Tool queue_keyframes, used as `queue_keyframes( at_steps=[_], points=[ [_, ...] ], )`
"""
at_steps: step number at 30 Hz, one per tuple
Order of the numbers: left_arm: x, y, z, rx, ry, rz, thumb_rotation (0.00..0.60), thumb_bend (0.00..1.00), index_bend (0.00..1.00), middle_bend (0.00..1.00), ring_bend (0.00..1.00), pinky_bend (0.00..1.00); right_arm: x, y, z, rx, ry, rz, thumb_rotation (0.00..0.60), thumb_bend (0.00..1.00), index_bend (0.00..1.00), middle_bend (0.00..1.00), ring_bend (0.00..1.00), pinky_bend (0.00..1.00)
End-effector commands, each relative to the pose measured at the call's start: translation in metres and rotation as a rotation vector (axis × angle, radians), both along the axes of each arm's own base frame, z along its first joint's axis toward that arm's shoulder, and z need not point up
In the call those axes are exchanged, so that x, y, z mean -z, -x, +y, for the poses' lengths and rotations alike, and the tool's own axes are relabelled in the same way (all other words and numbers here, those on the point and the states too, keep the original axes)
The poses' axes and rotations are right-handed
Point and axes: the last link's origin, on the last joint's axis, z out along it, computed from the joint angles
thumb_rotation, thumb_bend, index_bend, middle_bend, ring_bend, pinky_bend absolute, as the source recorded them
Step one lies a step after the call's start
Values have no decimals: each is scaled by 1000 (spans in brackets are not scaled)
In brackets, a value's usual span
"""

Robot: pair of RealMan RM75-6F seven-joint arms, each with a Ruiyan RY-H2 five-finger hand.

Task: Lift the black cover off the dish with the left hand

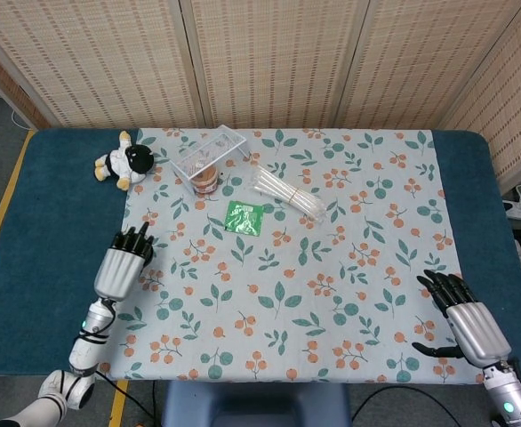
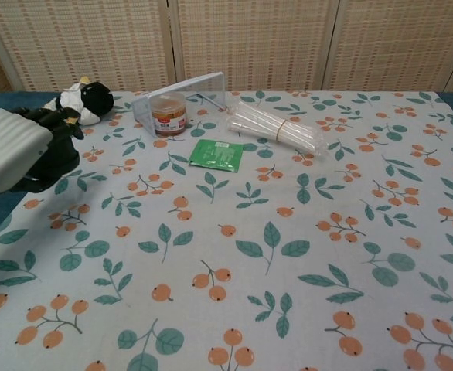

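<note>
**Entry: black cover, off any dish and under the left hand**

- **Left hand** [image 1: 123, 267]: near the left edge of the floral tablecloth [image 1: 332, 338], back of the hand up, fingers pointing away from the robot. In the chest view a rounded black mass sits under the palm. I take this to be the black cover [image 2: 56, 164], gripped from above. The head view hides it beneath the hand, so the grip is judged, not plainly seen.
- **Right hand** [image 1: 465, 316]: at the near right corner of the cloth, fingers spread, holding nothing. It does not show in the chest view.
- **Dish**: none identifiable in either view, and nothing sits beneath the cover.
- **Other items**:
  - plush cow [image 1: 125, 160] at the far left corner
  - clear tilted container [image 1: 209, 151] over a clear-lidded tub [image 2: 168, 114] with orange contents
  - green packet [image 1: 244, 217] near the cloth's middle
  - bagged bundle of pale sticks [image 1: 287, 194] just right of the packet
- **Progress (judgement)**: the lift looks complete, as the cover is clear of any dish and well apart from the other items. What remains, if anything, is setting it down or letting go.
</note>
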Motion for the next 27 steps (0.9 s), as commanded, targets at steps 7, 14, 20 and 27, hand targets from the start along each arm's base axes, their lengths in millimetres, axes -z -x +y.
queue_keyframes(
  at_steps=[7,14,20,27],
  points=[
    [24,-8,-6,-10,74,-66,600,552,217,293,287,286,1,0,0,-1,-4,1,451,11,0,0,0,0],
    [30,-3,-7,-50,112,-82,600,460,179,278,255,260,1,0,-1,-2,-5,1,450,16,0,0,0,0],
    [37,1,-8,-149,215,-198,600,393,80,196,168,227,0,-1,0,-3,-4,-1,450,18,0,0,0,0],
    [36,-3,-14,-191,300,-249,600,350,0,27,5,207,-1,-1,0,-4,1,-4,450,18,0,0,0,0]
  ],
)
